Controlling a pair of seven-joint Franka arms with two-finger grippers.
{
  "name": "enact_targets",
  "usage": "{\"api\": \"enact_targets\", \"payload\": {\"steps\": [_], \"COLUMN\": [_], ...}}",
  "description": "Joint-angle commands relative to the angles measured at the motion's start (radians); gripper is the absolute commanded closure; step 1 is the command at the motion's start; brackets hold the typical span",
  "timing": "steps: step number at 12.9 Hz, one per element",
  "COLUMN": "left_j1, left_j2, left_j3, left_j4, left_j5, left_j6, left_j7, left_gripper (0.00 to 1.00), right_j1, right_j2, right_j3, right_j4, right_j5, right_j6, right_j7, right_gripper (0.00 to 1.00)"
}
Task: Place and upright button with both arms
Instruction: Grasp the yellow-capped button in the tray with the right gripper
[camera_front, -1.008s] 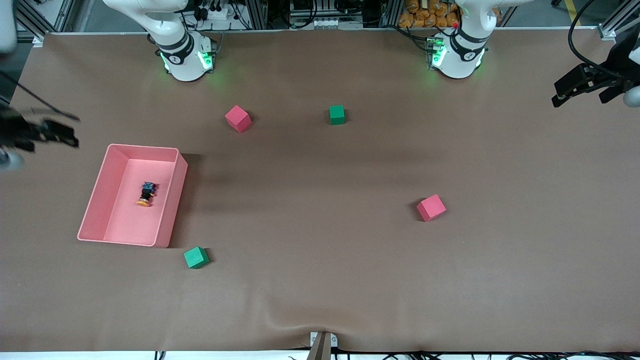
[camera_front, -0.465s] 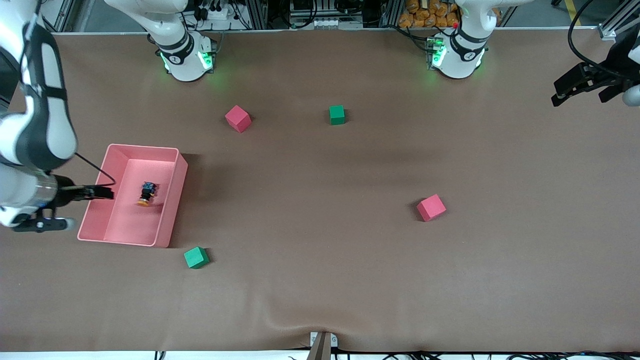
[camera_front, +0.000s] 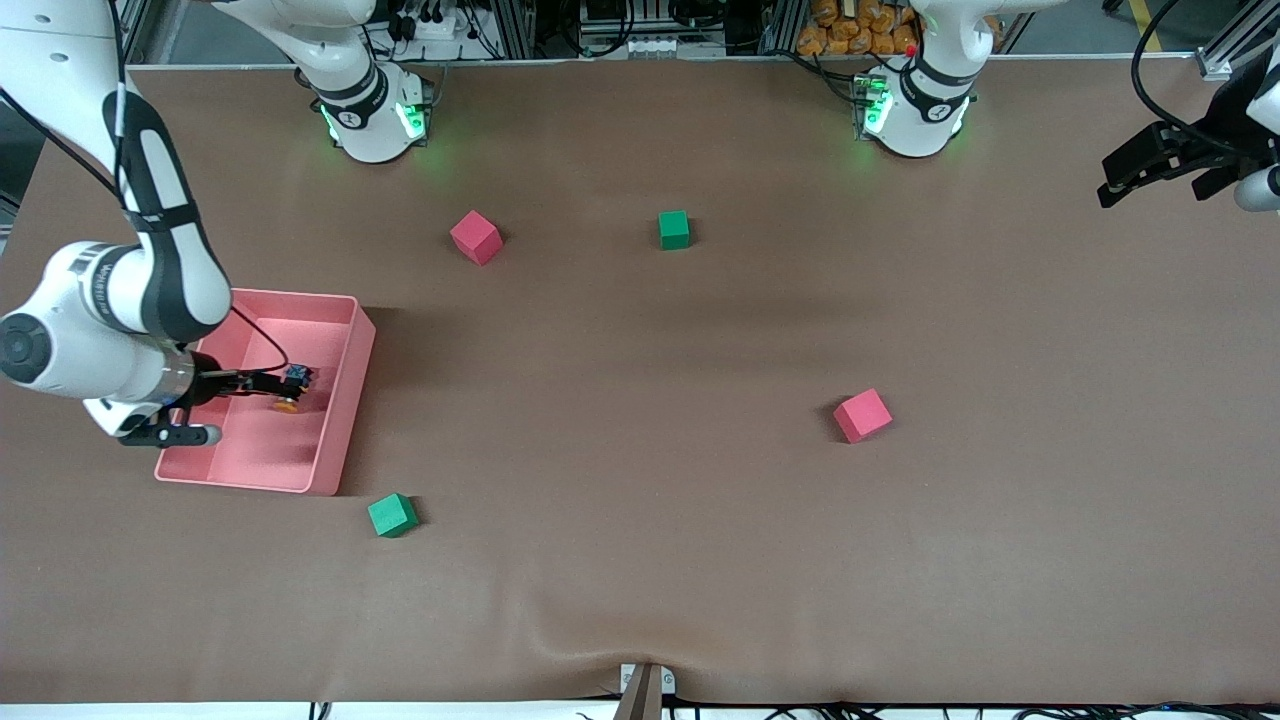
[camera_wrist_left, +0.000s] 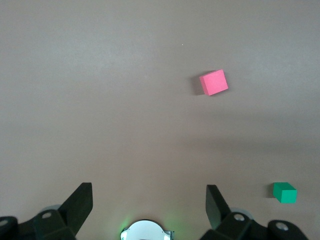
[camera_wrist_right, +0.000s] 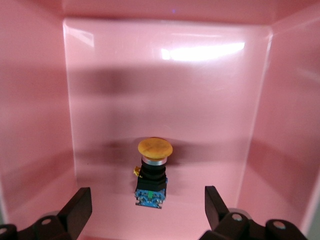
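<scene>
Right hand (camera_wrist_right: 145, 210) spread wide above round-capped orange button (camera_wrist_right: 152, 172) lying in glossy pink bin (camera_front: 340, 425).

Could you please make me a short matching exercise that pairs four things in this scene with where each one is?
Things:
1. button
2. right tool
3. left tool
4. bin

Places:
A. open, over the bare mat at the left arm's end of the table
B. on the mat at the right arm's end of the table
C. lying on its side on the bin floor
D. open, coming down above the button

Pairs: 1-C, 2-D, 3-A, 4-B
</scene>
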Motion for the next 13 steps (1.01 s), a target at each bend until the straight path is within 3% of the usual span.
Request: {"api": "enact_targets", "payload": {"steps": [1, 5, 9, 10, 12, 13], "left_j1": [0.011, 0.01, 0.011, 0.011, 0.011, 0.011], "left_j2": [-0.005, -0.014, -0.016, -0.016, -0.019, -0.017], "left_j3": [-0.002, -0.002, 0.0, 0.0, 0.0, 0.003], "left_j4": [0.007, 0.002, 0.004, 0.004, 0.002, 0.002], "left_j5": [-0.017, -0.017, -0.017, -0.017, -0.017, -0.017], "left_j6": [-0.005, -0.01, -0.013, -0.013, -0.016, -0.02], "left_j7": [0.026, 0.058, 0.075, 0.075, 0.075, 0.075], "left_gripper": [0.0, 0.0, 0.0, 0.0, 0.0, 0.0], "right_j1": [-0.007, -0.006, -0.01, -0.013, -0.017, -0.017], "right_j2": [0.012, 0.08, 0.117, 0.127, 0.131, 0.131], "right_j3": [0.007, 0.005, 0.005, 0.005, 0.004, 0.004], "right_j4": [-0.034, -0.033, -0.03, -0.027, -0.024, -0.024], "right_j5": [0.021, 0.099, 0.102, 0.102, 0.101, 0.101], "right_j6": [0.054, 0.097, 0.14, 0.14, 0.14, 0.137], "right_j7": [0.001, 0.001, 0.0, 0.0, -0.002, -0.003], "right_gripper": [0.0, 0.0, 0.0, 0.14, 0.56, 0.7]}}
